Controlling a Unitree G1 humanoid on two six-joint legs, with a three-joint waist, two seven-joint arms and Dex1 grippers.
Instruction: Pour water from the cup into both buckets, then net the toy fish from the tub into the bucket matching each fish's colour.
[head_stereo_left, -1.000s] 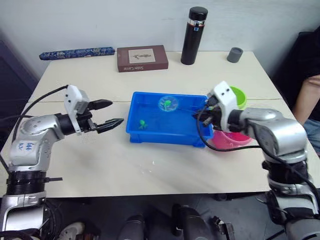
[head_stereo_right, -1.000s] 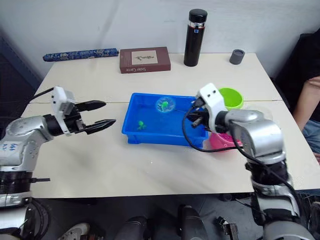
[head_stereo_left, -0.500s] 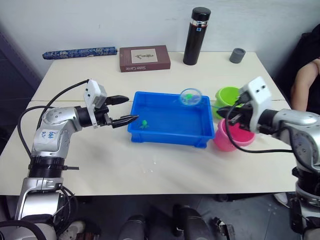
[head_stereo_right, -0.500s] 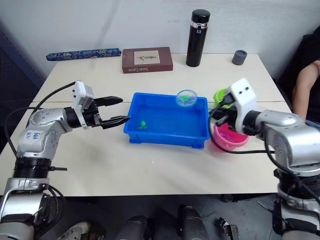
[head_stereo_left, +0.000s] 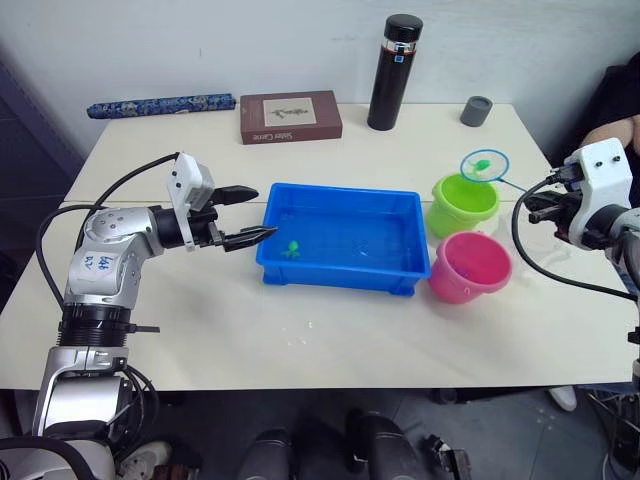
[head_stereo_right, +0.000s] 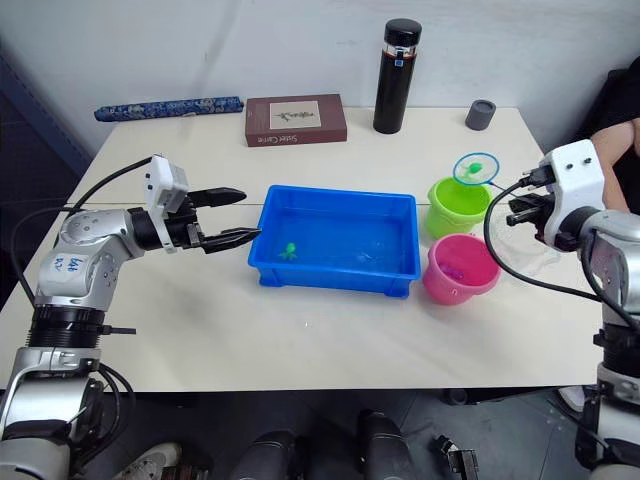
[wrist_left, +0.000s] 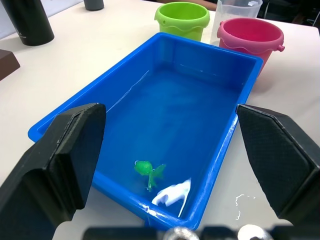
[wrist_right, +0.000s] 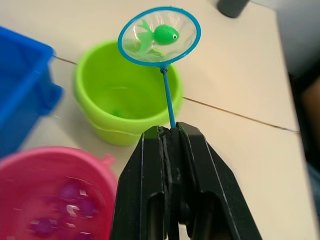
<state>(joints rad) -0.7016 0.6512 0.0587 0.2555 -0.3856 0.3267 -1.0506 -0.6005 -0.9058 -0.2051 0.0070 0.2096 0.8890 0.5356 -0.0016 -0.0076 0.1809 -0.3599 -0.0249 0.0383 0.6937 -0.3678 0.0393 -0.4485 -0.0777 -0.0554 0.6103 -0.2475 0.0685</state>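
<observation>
Net (wrist_right: 159, 36): hoop is hanging over the far rim of the green bucket (wrist_right: 127, 97), its thin handle running back to the right gripper (wrist_right: 171, 134), whose two black fingers are clamping tight on the handle's end; the hoop is carrying one green fish (wrist_right: 159, 34).

Green bucket: sitting directly beneath the hoop; something small and green is lying inside it, too blurred to name.

Pink bucket (wrist_right: 52, 192): standing just beside the green one, on the gripper's side of the hoop; purplish-pink shapes are showing through the water inside, probably fish already delivered.

Tub (head_stereo_left: 340, 210): lying beyond both buckets from the net; one green fish (wrist_left: 148, 169) is waiting in it near the end farthest from the net; a small whitish patch beside that fish cannot be identified.

Cup (wrist_left: 238, 7): clear, standing just behind the pink bucket.

Left gripper (head_stereo_left: 243, 214): idling at the tub's far end from the net, fingers spread wide, holding nothing.

Progress, as judged: pouring appears finished; sorting is well along; tipping the netted green fish into the green bucket is the step in hand; one green fish at least is left to net afterwards.
</observation>
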